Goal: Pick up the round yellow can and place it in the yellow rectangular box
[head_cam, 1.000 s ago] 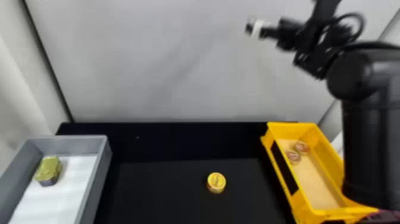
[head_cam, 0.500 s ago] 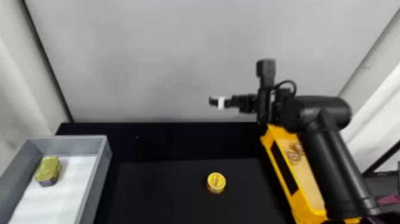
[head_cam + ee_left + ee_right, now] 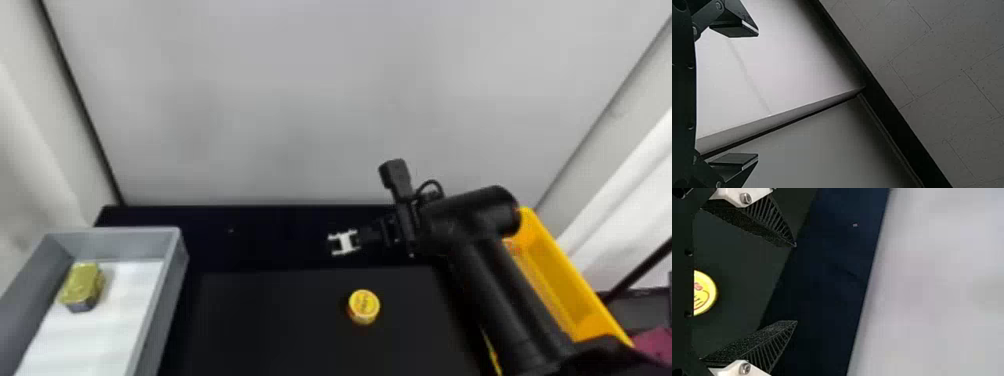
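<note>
Head view: black surface [image 3: 280, 325] wide across; right arm [image 3: 500, 300] slants over the yellow rectangular box [image 3: 575, 285], masking whatever's inside! Grey box [image 3: 112, 246] sits left. Right claw [image 3: 796, 283], clearly nearer, gapes wide, empty! Gold tin [image 3: 82, 286] rests in the grey box. Smallest, the round yellow can [image 3: 364, 305]: upright, beneath the claw's tips, back toward the robot!

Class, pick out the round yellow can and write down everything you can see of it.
The round yellow can is short and squat, standing upright on the dark tabletop between the grey tray and the yellow box, nearer the box. Its flat top carries reddish line artwork; its side shows yellow and reddish patches. Its material is unclear. Only the tabletop touches it.
</note>
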